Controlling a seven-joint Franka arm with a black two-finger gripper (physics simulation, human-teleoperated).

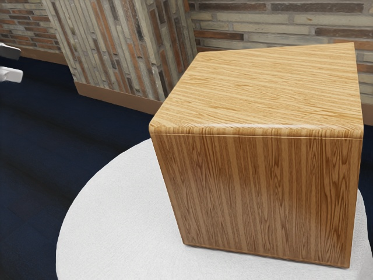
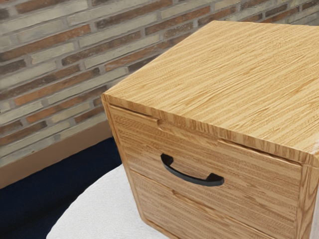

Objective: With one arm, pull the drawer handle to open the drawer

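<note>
A light wooden cabinet (image 1: 256,116) stands on a round white table (image 1: 116,233). In the exterior view I see its plain side and top. In the wrist view the cabinet (image 2: 239,69) turns its front toward my hand, some way off. The upper drawer front (image 2: 249,169) lies level with the cabinet's face. A curved black handle (image 2: 192,175) is fixed across the middle of that drawer. Below it is a second wooden panel (image 2: 189,214) with no handle visible. A white piece of my arm (image 1: 10,73) pokes in at the exterior view's left edge, far from the cabinet.
A brick wall (image 1: 116,46) with a brown skirting board runs behind the table. Dark blue floor (image 1: 52,151) surrounds it. The white table (image 2: 99,214) has bare surface in front of the cabinet and toward the exterior view's left.
</note>
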